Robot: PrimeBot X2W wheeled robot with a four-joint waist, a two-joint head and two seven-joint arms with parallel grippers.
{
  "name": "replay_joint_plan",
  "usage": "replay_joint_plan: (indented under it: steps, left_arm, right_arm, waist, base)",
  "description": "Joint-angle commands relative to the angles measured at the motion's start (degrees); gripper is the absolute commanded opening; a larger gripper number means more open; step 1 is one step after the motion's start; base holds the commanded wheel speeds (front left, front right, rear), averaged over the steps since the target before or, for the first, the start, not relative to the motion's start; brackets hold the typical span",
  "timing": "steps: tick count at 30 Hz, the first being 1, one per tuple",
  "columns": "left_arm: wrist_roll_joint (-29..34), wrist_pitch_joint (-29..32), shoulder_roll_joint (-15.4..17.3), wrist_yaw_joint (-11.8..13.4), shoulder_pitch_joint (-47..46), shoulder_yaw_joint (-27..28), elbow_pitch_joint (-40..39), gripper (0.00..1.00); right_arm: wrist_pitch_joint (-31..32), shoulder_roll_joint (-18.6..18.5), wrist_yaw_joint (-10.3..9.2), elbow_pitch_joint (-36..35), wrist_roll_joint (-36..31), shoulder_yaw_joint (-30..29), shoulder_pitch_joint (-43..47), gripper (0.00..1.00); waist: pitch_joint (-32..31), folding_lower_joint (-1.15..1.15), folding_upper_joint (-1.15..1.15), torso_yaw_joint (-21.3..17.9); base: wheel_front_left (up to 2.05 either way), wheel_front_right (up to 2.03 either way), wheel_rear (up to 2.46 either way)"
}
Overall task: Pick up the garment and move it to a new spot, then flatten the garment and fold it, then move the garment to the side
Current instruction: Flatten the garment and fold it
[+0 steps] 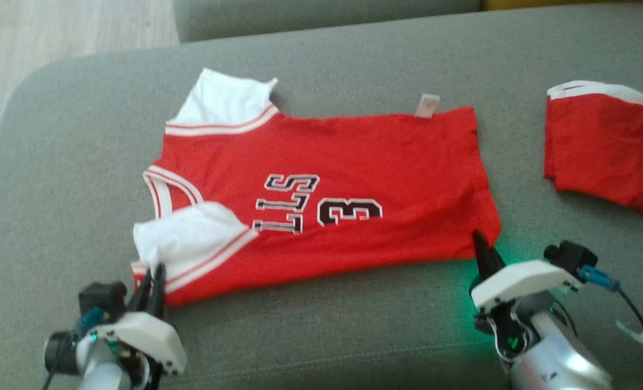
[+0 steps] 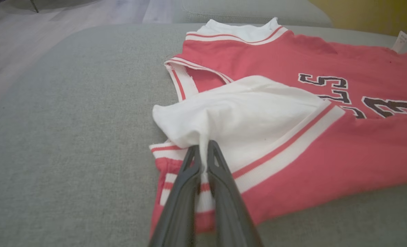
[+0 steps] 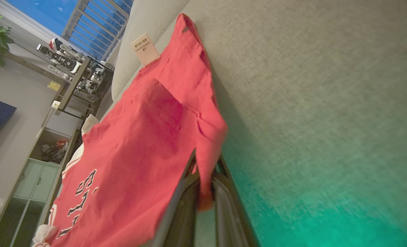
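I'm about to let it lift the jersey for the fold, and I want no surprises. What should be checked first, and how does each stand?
1. Left pincer shut on the white sleeve: ok.
2. Right pincer shut on the hem corner of the jersey: ok.
3. Jersey flat: not ok, near sleeve bunched.
4. Both fabric layers pinched: cannot tell.
5. Apart from the other red garment: ok.

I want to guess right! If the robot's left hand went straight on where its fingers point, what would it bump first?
Probably the white sleeve of the red basketball jersey: the left hand is shut on its edge, and the sleeve's bunched cloth lies straight ahead. Depth is unclear.
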Motion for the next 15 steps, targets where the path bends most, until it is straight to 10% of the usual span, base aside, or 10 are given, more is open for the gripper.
replay_joint_plan:
  steps: [1,15]
  left_arm:
    - [0.31,0.69,2.25,0.34,-0.18,1.59,-1.58,0.0]
    - [1.65,7.11,4.53,-0.67,8.03,-2.91,-9.16,0.0]
  right_arm:
    - [-0.1,0.08,-0.02,-1.1,-1.4,0.39,0.66,0.0]
    - [11.89,-1.09,-0.02,-5.65,-13.57,-8.51,7.6,0.01]
  waist:
    - [-1.26,0.0,0.0,-0.26]
    - [-4.11,0.0,0.0,0.19]
  base:
    - [0.0,0.0,0.0]
    - [0.0,0.0,0.0]
